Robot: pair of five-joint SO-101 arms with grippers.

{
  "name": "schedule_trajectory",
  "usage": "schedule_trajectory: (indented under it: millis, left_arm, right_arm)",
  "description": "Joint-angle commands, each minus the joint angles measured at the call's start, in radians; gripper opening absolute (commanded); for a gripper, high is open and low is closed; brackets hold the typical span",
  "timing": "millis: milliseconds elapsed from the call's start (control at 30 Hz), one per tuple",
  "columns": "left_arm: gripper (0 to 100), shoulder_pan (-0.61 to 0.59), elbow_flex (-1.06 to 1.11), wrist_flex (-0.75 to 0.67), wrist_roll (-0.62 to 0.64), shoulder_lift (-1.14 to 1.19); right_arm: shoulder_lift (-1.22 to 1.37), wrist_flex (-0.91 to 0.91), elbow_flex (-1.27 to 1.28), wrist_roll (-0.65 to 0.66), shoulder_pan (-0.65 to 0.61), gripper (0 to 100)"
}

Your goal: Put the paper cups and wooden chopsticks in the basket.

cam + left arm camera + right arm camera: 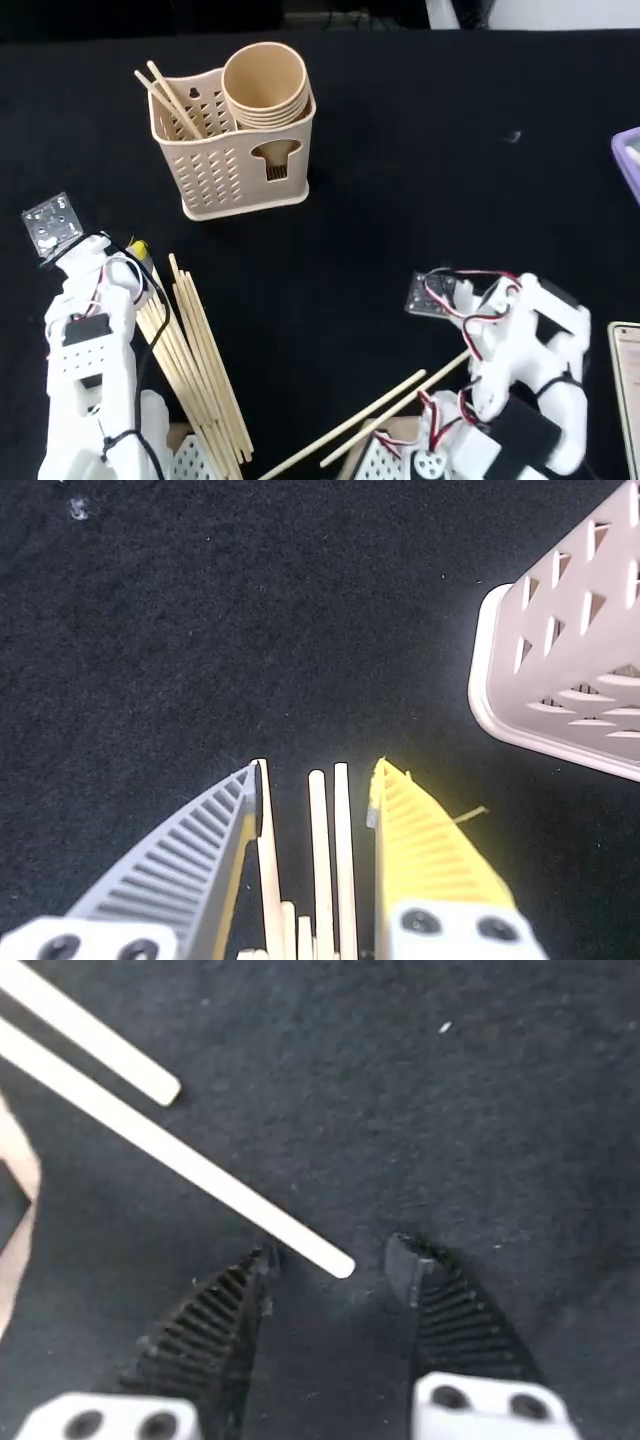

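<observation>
My left gripper [315, 770] is spread astride the ends of the chopstick bundle [330, 860] near the basket [225, 175], which holds the stacked paper cups [265, 85]; my right gripper [331, 1250] is likewise spread, the tip of a loose chopstick [200, 1175] lying between its jaws.

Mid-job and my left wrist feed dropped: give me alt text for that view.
The left gripper, jaws grey and yellow, is open astride several wooden chopsticks lying on the black table. A corner of the pale perforated basket stands ahead, apart from the gripper.
</observation>
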Motion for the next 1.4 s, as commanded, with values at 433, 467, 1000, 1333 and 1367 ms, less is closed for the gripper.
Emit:
schedule_trajectory:
  millis: [433,467,1000,1333,1367]
  left_arm:
    - [19,-0.001,-0.005,-0.018,0.005,-0.018]
    - [19,-0.001,-0.005,-0.018,0.005,-0.018]
    - [19,-0.001,-0.005,-0.018,0.005,-0.018]
    - [19,-0.004,-0.005,-0.018,0.005,-0.018]
    - [19,-0.004,-0.005,-0.018,0.005,-0.018]
  right_arm:
    - [0.021,0.109,-0.044,-0.394,-0.244,1.1]
    - [0.021,0.109,-0.044,-0.431,-0.267,1.1]
    - [0.021,-0.025,-0.133,-0.902,-0.502,1.1]
    - [0.021,-0.020,-0.225,-1.201,-0.730,1.1]
    - [0.021,-0.018,-0.228,-1.209,-0.730,1.1]
